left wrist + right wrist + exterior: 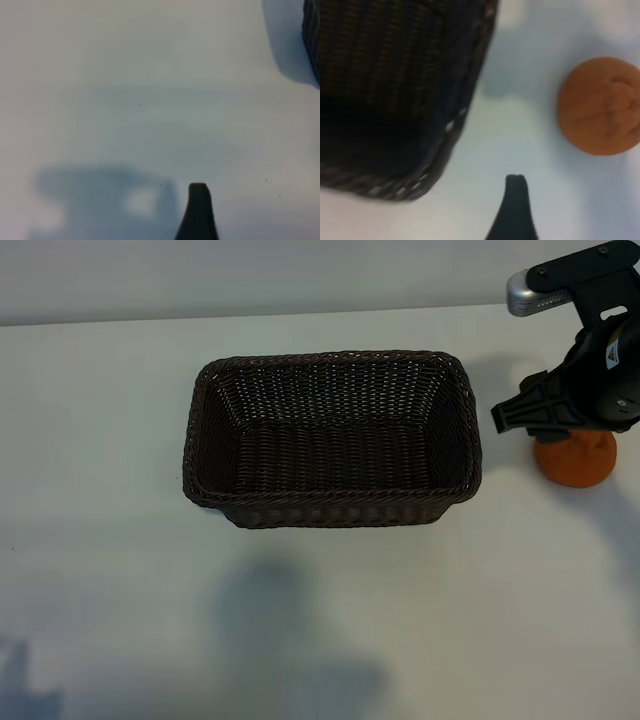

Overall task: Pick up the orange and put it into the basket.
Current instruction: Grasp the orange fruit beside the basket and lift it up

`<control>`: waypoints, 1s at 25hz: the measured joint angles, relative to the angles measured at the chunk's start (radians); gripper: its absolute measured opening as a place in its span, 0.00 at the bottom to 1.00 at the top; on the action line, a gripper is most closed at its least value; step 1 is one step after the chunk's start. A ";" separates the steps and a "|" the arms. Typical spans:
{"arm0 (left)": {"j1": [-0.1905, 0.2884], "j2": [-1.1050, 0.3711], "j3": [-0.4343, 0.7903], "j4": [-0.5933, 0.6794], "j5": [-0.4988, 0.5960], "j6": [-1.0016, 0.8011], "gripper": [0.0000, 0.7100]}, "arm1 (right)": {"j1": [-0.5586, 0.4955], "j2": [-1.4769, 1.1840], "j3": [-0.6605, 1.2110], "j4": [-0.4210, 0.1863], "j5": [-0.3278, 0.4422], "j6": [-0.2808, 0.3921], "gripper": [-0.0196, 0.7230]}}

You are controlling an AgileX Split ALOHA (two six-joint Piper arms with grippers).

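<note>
The orange (577, 462) rests on the white table just right of the dark-brown wicker basket (330, 512), which holds nothing. My right gripper (540, 412) hovers over the orange and hides its upper part in the exterior view. In the right wrist view the orange (601, 105) lies off to one side of the single dark finger (516, 205) that shows, with nothing gripped, and the basket's corner (445, 135) is on the other side. Of my left gripper only one dark finger (199, 212) shows, above bare table and holding nothing.
The white table (110, 570) spreads wide around the basket. A dim arm shadow (290, 640) falls in front of the basket. A corner of the basket (313, 35) shows at the edge of the left wrist view. The left arm is outside the exterior view.
</note>
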State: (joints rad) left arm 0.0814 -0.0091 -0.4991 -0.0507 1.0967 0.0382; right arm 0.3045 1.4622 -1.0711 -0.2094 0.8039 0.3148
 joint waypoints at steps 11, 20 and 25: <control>-0.006 0.000 0.000 0.000 -0.001 0.000 0.83 | -0.174 0.143 0.000 -0.011 -0.094 0.002 0.82; -0.012 0.000 0.000 0.000 -0.002 0.000 0.83 | -0.196 0.266 -0.068 0.014 -0.118 -0.036 0.82; -0.012 0.000 0.000 0.000 -0.002 0.000 0.83 | -0.196 0.319 -0.096 0.014 -0.118 -0.038 0.82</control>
State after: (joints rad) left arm 0.0690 -0.0091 -0.4991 -0.0507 1.0944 0.0381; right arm 0.1083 1.7809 -1.1671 -0.1959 0.6859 0.2772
